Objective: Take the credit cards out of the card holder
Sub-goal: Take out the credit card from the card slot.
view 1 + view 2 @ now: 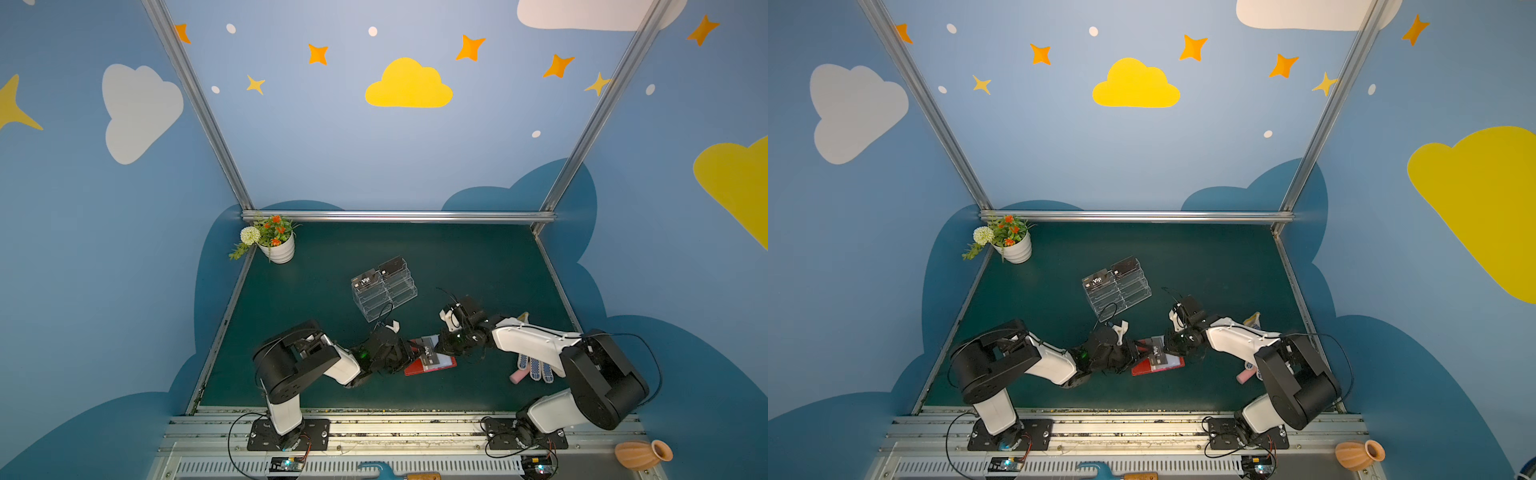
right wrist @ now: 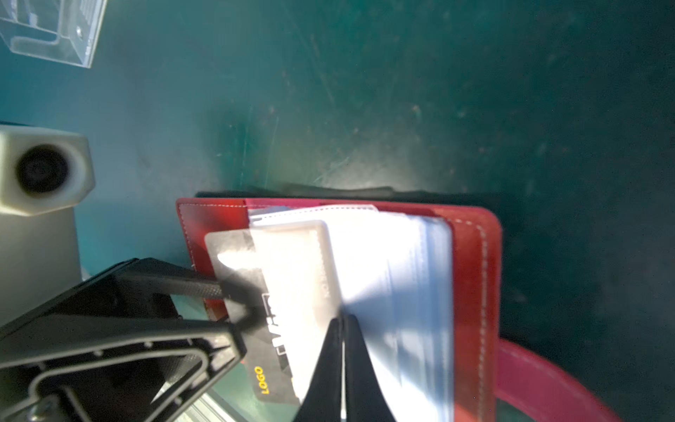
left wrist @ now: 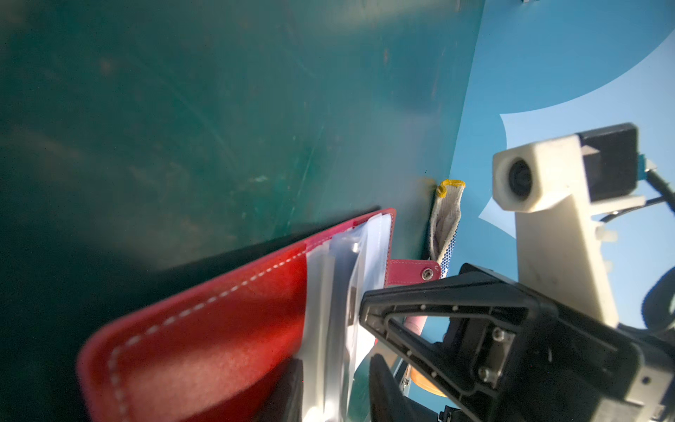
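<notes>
Two tools meet at the open card holder (image 2: 475,292) lying between them. Right tool (image 2: 343,321) is pinched shut at the sleeve pages (image 2: 401,274). Vip card (image 2: 263,358) juts out from them toward the left tool (image 2: 230,314), its long axis crosswise to that tool's jaws, which straddle its edge. Gripping or loose, I cannot tell.

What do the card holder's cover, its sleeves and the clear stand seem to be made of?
Cover: leather or imitation leather, matte red, with white stitching along the edge.
Sleeves: thin flexible plastic, clear-grey and glossy; light glares off them.
Stand: rigid clear plastic, probably acrylic; see-through, with bright edges.
</notes>
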### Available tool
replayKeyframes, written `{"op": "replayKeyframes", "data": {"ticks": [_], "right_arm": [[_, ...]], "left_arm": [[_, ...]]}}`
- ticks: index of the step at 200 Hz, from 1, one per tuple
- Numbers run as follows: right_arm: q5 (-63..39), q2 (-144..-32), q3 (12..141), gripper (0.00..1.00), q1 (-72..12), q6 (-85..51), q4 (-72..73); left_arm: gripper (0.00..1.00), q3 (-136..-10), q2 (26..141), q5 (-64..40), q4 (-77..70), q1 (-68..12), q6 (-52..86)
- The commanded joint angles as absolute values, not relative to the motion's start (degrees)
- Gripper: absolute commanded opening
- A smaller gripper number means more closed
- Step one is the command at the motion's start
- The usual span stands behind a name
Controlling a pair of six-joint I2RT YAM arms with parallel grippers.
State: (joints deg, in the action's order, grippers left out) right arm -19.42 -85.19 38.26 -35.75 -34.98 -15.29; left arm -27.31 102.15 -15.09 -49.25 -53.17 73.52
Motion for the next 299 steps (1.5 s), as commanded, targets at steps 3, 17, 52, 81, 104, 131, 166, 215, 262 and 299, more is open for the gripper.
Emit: {"op": "replayKeyframes", "data": {"ticks": [3,17,52,81,104,131,166,215,262,299], "right_arm": [[-19.24,-86.91,36.32,0.07,-36.82,-36.47,-14.44],[-19.34,-87.09,35.92,0.07,-37.22,-36.95,-13.67],[-18.98,-87.28,35.89,0.06,-37.45,-37.0,-13.65],[-19.02,-87.45,35.9,0.06,-37.45,-37.0,-13.62],[-19.15,-87.37,35.81,0.06,-37.53,-37.23,-13.36],[-19.42,-87.69,35.8,0.06,-37.61,-37.26,-13.18],[-19.5,-87.98,35.64,0.05,-37.88,-37.49,-12.68],[-19.77,-88.15,35.51,0.05,-37.88,-37.44,-12.48],[-19.69,-88.0,35.82,0.05,-37.88,-37.1,-13.05],[-18.99,-87.12,35.75,0.08,-37.49,-36.72,-13.97]], "left_arm": [[0.31,-25.92,103.4,-14.02,-44.54,-53.19,73.5],[0.3,-25.84,103.51,-13.93,-44.82,-53.17,73.65],[0.25,-25.57,103.54,-13.87,-45.18,-53.19,73.83],[0.23,-25.53,103.73,-13.96,-45.26,-53.18,73.92],[0.22,-25.75,104.21,-14.15,-45.65,-53.13,74.09],[0.24,-26.01,104.99,-14.62,-46.41,-53.29,74.18],[0.24,-26.36,105.52,-14.78,-46.67,-53.25,74.18],[0.17,-26.46,106.07,-14.85,-46.81,-53.26,74.18],[0.04,-25.71,105.42,-14.73,-47.02,-53.26,74.19],[0.04,-23.96,103.13,-15.15,-48.76,-52.17,73.44]]}}
